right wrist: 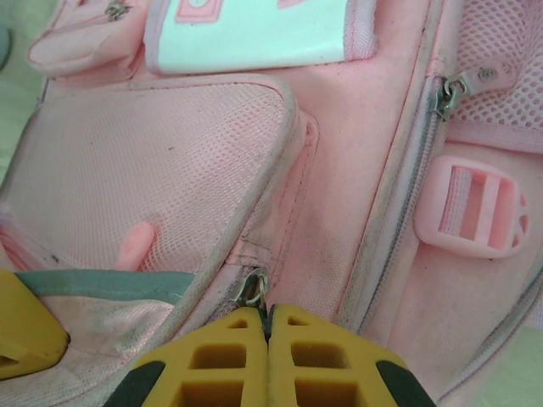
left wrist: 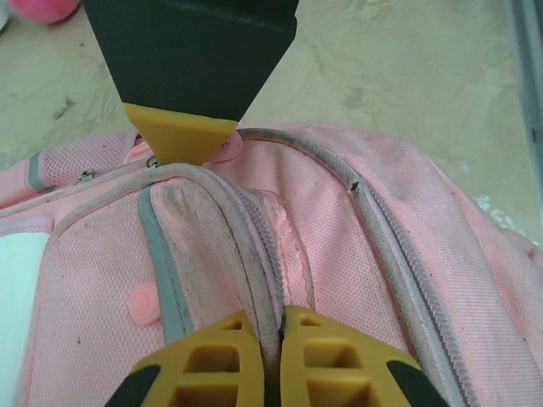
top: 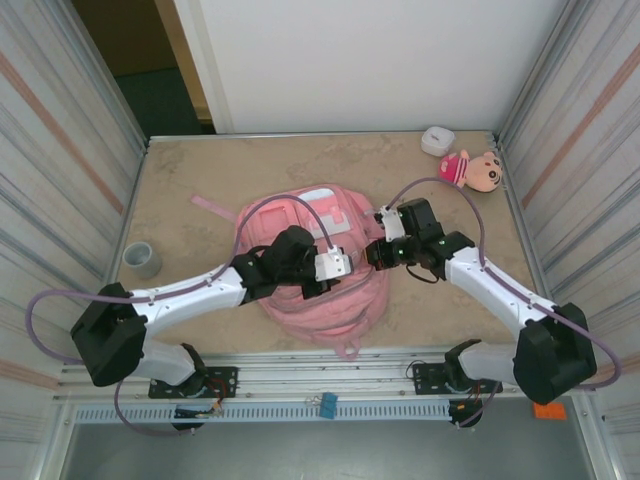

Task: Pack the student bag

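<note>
At the centre of the surface (top: 200, 180) lies the student bag (top: 340, 305); left hand (left wrist: 271, 326) pinches its zipper seam (left wrist: 254, 254); right hand (right wrist: 267, 318), from 3 o'clock, clamps a zipper pull (right wrist: 254, 291).

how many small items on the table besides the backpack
3: grey cup at left edge, white rounded case and pink-hatted plush doll in far right corner; the pink fabric backpack may hide more.

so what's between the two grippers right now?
A stretch of the student bag: in the left wrist view its zipped seam runs from the left gripper up to the right gripper.
</note>
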Robot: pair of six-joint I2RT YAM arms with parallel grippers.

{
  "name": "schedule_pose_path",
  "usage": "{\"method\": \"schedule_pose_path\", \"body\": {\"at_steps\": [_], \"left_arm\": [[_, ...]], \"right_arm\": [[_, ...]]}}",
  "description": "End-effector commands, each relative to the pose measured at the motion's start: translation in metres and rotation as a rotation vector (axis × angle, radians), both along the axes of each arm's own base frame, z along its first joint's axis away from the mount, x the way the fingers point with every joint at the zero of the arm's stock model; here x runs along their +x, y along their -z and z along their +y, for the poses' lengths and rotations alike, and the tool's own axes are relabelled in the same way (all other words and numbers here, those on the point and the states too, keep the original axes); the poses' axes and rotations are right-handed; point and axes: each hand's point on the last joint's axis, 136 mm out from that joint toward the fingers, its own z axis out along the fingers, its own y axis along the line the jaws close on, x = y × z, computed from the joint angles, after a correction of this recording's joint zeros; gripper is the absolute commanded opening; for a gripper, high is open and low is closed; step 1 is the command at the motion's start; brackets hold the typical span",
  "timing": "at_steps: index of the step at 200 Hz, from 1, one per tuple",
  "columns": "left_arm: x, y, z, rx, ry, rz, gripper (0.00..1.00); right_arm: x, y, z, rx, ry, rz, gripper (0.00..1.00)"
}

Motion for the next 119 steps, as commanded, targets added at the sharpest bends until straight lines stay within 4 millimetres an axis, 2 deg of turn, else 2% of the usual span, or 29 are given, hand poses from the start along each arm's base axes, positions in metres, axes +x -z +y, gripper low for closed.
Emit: {"method": "schedule_pose_path", "body": {"at_steps": [1, 30, 46, 52, 64, 70, 78, 83, 89, 92, 96, 114, 119], "left_arm": [[-0.017, -0.019, 0.003, -0.056, 0.082, -0.021, 0.0], [0.016, -0.029, 0.015, -0.1, 0.057, -0.06, 0.02], [0.033, -0.034, 0.019, -0.076, 0.042, -0.076, 0.09], [0.039, -0.035, 0.021, -0.065, 0.031, -0.079, 0.17], [0.047, -0.039, 0.025, -0.066, 0.011, -0.075, 0.41], [0.049, -0.042, 0.026, -0.082, -0.012, -0.063, 0.52], [0.051, -0.051, 0.029, -0.12, -0.05, -0.046, 0.64], [0.053, -0.059, 0.032, -0.165, -0.083, -0.02, 0.72], [0.053, -0.067, 0.036, -0.21, -0.114, 0.008, 0.81], [0.053, -0.071, 0.038, -0.23, -0.135, 0.02, 0.92], [0.055, -0.077, 0.043, -0.255, -0.172, 0.028, 0.98], [0.071, -0.093, 0.077, -0.323, -0.408, 0.003, 0.99], [0.076, -0.096, 0.089, -0.337, -0.481, -0.013, 0.99]], "right_arm": [[0.06, -0.016, -0.036, -0.075, 0.251, -0.166, 0.0], [0.069, -0.015, -0.06, -0.113, 0.374, -0.154, 0.0], [0.065, -0.009, -0.075, -0.147, 0.434, -0.136, 0.0], [0.064, -0.008, -0.076, -0.145, 0.434, -0.138, 0.12], [0.059, -0.01, -0.076, -0.132, 0.419, -0.145, 0.42], [0.056, -0.012, -0.076, -0.129, 0.405, -0.152, 0.53], [0.052, -0.018, -0.078, -0.132, 0.397, -0.167, 0.7], [0.05, -0.02, -0.08, -0.138, 0.4, -0.178, 0.76], [0.047, -0.026, -0.086, -0.149, 0.408, -0.203, 0.88], [0.046, -0.028, -0.089, -0.154, 0.413, -0.217, 0.99], [0.045, -0.031, -0.094, -0.164, 0.425, -0.234, 0.99], [0.042, -0.044, -0.124, -0.182, 0.505, -0.313, 0.99], [0.041, -0.054, -0.136, -0.173, 0.543, -0.347, 0.99]]}}
